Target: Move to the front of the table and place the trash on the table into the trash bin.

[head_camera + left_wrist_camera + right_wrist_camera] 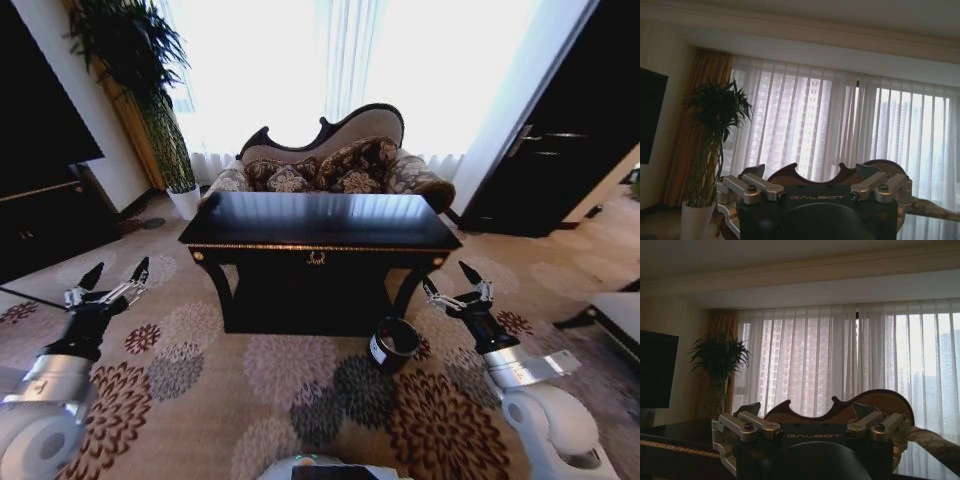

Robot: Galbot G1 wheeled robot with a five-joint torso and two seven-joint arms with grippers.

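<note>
Table [318,222]: ahead at centre, long axis left–right, no trash discernible on its glossy top | Trash bin [393,343]: on carpet at near-right leg | Right gripper [456,285]: spread, empty, just right of bin, nearer | Left gripper [112,279]: spread, empty, well left.

1. The worktop [318,222] has a glossy glare on its top, so any small litter lying there cannot be made out.
2. The trash bin [393,344] shows a white label too small to read.
3. The sofa [335,160] is partly hidden behind the worktop.
4. The potted plant [150,90] is cut off by the head view's upper edge.
</note>
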